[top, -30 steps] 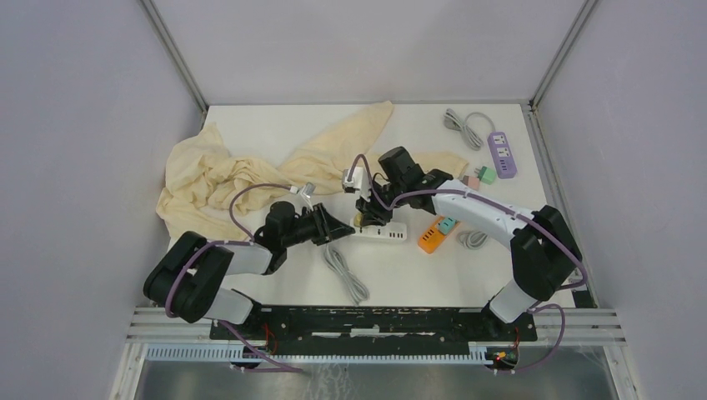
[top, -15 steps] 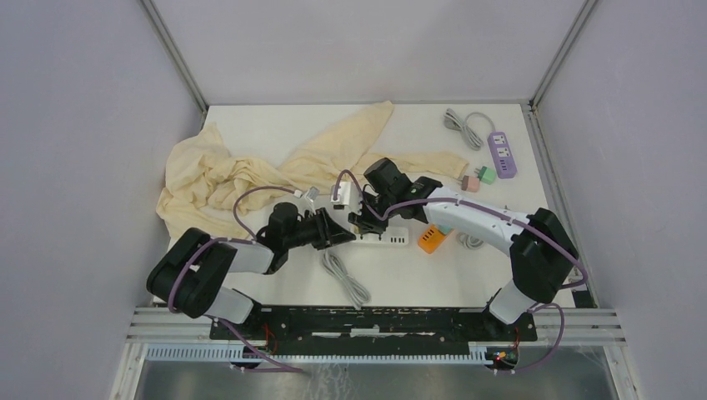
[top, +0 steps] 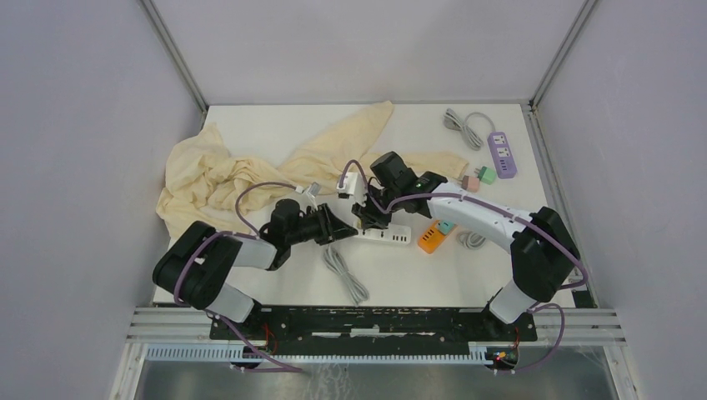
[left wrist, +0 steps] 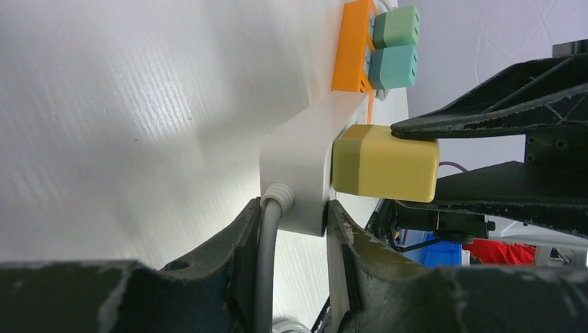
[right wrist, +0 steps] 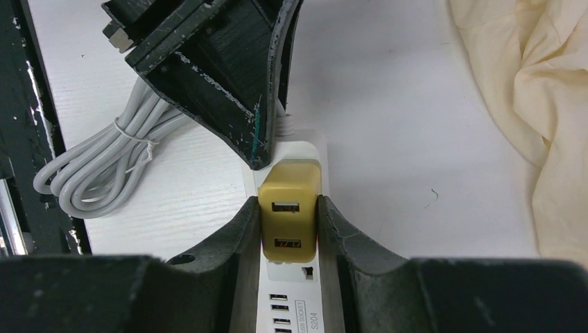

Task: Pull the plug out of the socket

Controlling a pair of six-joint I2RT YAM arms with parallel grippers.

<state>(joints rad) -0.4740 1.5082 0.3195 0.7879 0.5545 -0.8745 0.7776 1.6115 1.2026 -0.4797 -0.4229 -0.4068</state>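
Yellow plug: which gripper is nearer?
Right. The right gripper is shut on the yellow plug; the left gripper clamps the white power strip at its cord end, beside the plug.

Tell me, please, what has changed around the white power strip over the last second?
The right arm's wrist swung slightly left, then partly back; the left arm edged slightly rightward. Nothing was taken or released: the left gripper stays shut on the cord end of the white power strip, and the right gripper on the yellow plug, still seated. The cloth, orange strip and purple strip stayed put.
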